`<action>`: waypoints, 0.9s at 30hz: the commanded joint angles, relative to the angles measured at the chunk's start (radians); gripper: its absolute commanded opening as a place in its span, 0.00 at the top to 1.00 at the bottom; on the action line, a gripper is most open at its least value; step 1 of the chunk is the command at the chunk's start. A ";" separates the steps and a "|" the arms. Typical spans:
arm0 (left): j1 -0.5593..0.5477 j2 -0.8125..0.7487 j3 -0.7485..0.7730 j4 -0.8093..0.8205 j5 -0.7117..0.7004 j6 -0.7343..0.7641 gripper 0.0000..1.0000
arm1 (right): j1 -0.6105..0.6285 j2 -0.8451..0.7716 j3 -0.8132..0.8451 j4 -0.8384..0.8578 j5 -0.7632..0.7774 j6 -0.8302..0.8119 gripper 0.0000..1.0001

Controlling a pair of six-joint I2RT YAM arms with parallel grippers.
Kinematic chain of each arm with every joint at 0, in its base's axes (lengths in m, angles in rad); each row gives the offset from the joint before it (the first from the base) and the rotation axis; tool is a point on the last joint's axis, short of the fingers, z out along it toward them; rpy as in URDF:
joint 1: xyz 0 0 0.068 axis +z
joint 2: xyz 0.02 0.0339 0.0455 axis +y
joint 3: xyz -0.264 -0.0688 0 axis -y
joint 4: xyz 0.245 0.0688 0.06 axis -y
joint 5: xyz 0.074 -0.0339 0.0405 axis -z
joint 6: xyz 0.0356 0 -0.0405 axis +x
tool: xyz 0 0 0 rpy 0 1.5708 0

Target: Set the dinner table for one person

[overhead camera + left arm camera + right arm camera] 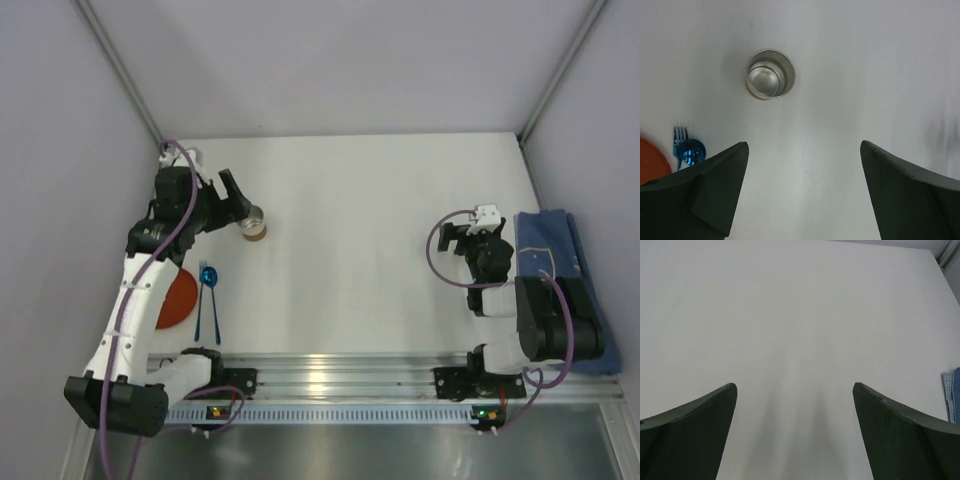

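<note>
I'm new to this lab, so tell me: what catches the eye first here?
A small metal cup stands upright on the white dinner table, just ahead of the open left claw. Near the left arm lie a shiny blue spoon and fork beside an orange plate, partly hidden by the arm. A blue cloth lies at the table's right edge.

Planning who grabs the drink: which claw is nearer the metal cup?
Left. The left claw hovers open just short of the metal cup; the right claw is across the table by the blue cloth.

Robot lab cell: grey partition walls (350,60), aluminium rail (340,378).
</note>
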 commanded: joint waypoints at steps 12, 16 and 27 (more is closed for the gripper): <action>0.012 -0.232 0.038 -0.174 -0.294 -0.116 0.02 | 0.009 0.004 0.027 0.036 0.091 0.036 0.00; 0.012 -0.190 0.035 -0.228 -0.176 -0.135 0.03 | 0.009 0.002 0.027 0.038 0.091 0.036 0.00; 0.003 -0.038 0.054 -0.213 0.053 -0.109 0.15 | 0.040 -0.153 0.794 -1.232 0.558 0.330 0.00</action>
